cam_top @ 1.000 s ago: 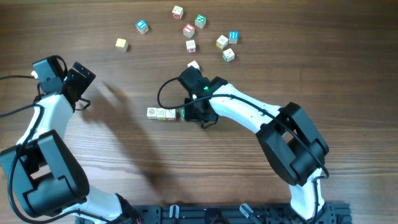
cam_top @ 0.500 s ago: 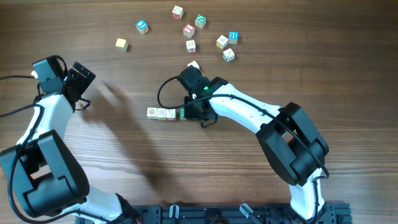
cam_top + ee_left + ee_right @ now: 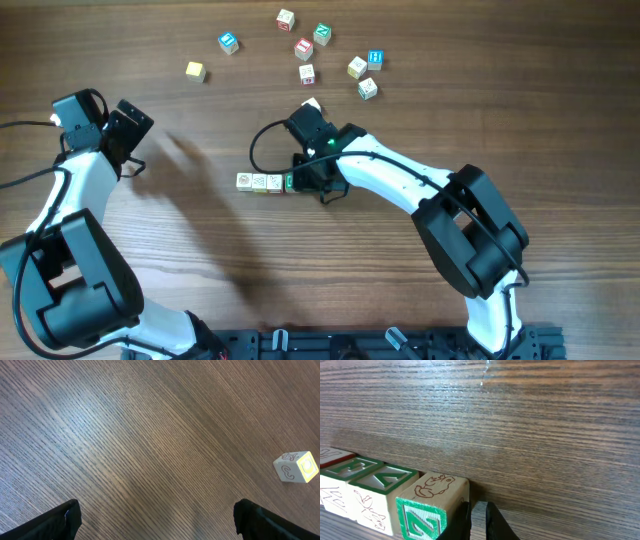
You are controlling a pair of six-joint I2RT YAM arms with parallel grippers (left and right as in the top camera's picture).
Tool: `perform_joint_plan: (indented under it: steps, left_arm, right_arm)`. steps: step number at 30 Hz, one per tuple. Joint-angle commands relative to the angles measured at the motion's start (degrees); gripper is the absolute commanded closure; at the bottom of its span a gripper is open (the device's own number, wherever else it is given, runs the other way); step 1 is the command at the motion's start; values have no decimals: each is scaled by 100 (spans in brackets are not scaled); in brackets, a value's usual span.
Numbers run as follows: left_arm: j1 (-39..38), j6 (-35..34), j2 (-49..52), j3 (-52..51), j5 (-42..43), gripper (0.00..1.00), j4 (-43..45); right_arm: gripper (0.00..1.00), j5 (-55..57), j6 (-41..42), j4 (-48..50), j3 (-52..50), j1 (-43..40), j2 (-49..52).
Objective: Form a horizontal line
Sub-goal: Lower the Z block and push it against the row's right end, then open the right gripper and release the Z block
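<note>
Four-cube horizontal line point(image 3: 259, 182) just beside your clenched, empty right hand point(image 3: 479, 518) looks light, hard, slidey; push its flat end face.

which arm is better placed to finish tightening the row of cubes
Right. The right claw, shut, sits beside the green-faced cube at the row's right end. The left claw hangs open over bare table far to the left, near only a stray yellow cube.
</note>
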Motion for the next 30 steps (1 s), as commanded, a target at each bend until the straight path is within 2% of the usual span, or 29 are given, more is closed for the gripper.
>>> perform_joint_plan:
  steps: [1,16,25,28,30]
  left_arm:
    - [22,9,42,50,-37,0,15]
    - [22,9,42,50,-37,0,15]
    - [22,9,42,50,-37,0,15]
    - [22,9,42,50,-37,0,15]
    - [22,9,42,50,-39,0,15]
  right_arm:
    - [87,-90,-13,35,-11,39,-61]
    - [87,-225,280,155,-11,39,-61]
    - [83,-219,278,177,-11,37,-61]
    - [88,116,289,-11,-11,37,-61]
    - [89,501,573,-282,-11,37,-61]
